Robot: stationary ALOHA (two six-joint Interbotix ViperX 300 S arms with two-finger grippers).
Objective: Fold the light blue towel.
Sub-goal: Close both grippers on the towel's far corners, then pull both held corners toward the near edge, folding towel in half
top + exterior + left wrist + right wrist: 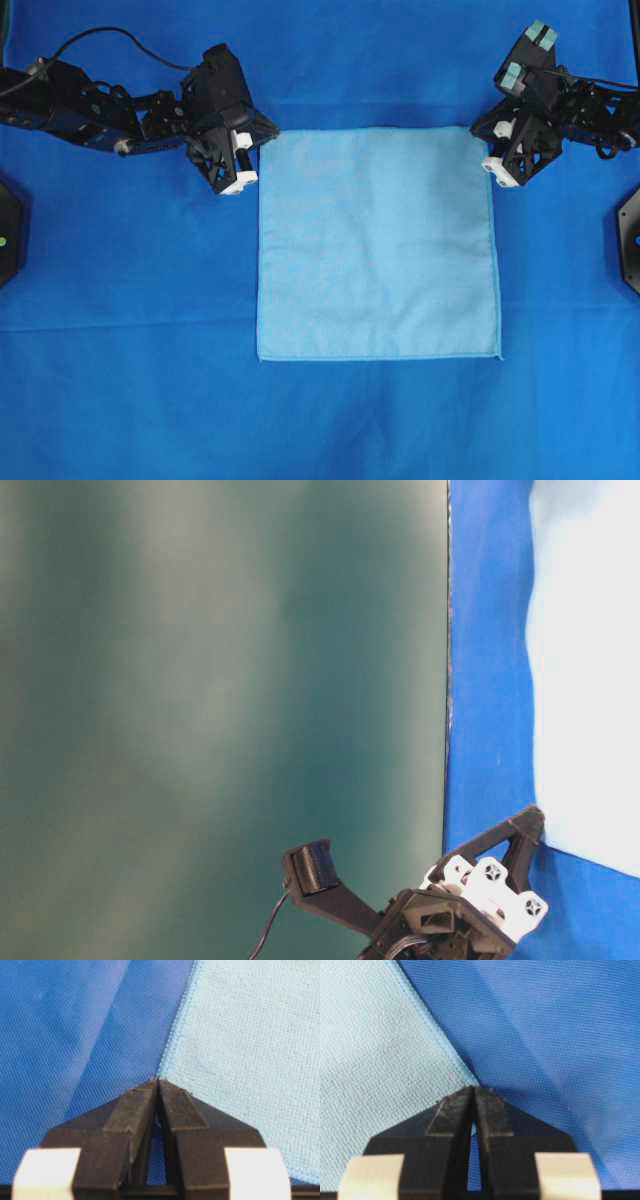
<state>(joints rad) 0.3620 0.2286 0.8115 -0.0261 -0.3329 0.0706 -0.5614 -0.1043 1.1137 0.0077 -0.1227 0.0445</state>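
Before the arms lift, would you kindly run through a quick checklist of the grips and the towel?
1. Left gripper shut on a far corner of the light blue towel: ok.
2. Right gripper shut on the other far corner: ok.
3. Table covering not pinched along with a corner: cannot tell.
4. Towel flat and square: ok.
5. Near hem free, nothing resting on it: ok.

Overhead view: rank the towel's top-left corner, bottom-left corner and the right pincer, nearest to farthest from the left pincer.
1. Towel's top-left corner, right at the left pincer.
2. Towel's bottom-left corner, below.
3. Right pincer, across the towel.
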